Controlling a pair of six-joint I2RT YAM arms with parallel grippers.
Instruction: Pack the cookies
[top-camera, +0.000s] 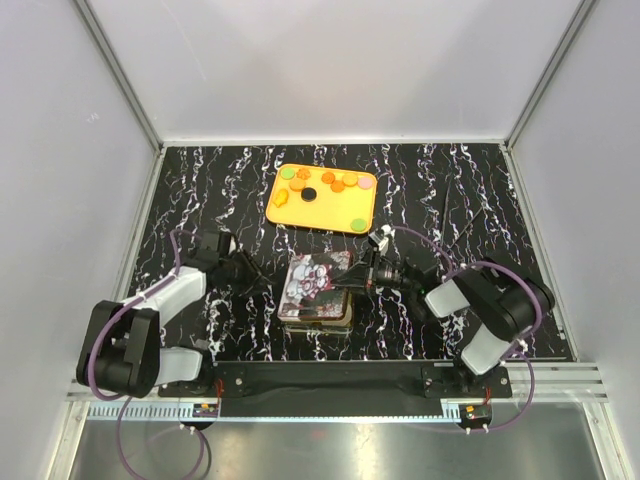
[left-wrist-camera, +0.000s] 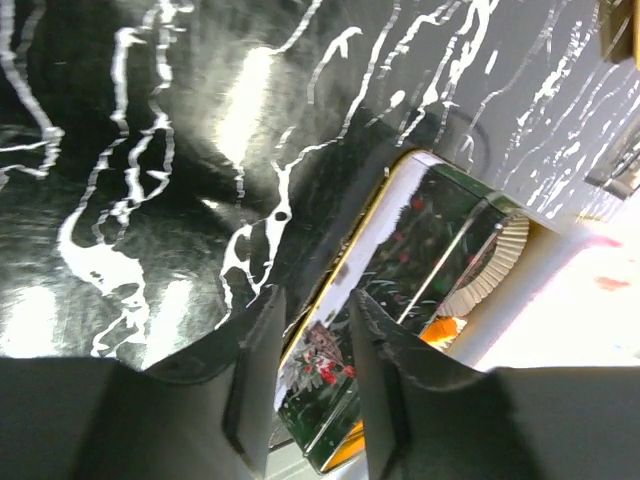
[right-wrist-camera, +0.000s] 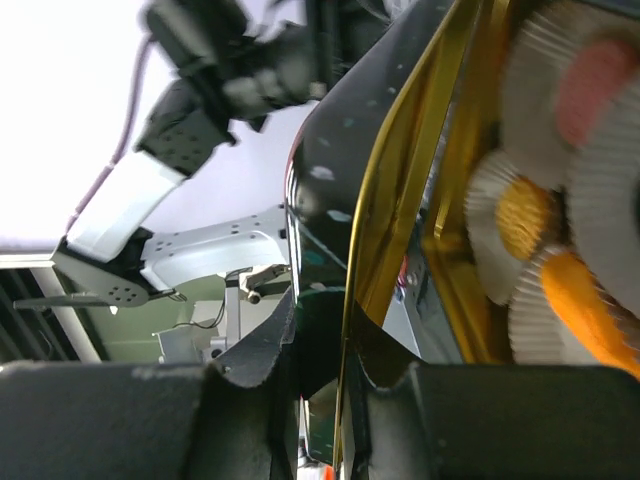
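Found right pincer (top-camera: 352, 276) clamped on lid (top-camera: 318, 278) edge, left pincer (left-wrist-camera: 315, 300) parted and empty near tin's (top-camera: 342, 316) left side. Saw cookies (top-camera: 338, 180) on tray (top-camera: 330, 215) beyond tin, ahead of both pincers.

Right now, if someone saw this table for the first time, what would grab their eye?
The bright yellow tray at the far middle of the black marbled table, dotted with coloured cookies. In front of it, the right gripper has its jaws clamped on the gold-rimmed lid of a printed tin, holding it tipped open over white paper cups with cookies inside.
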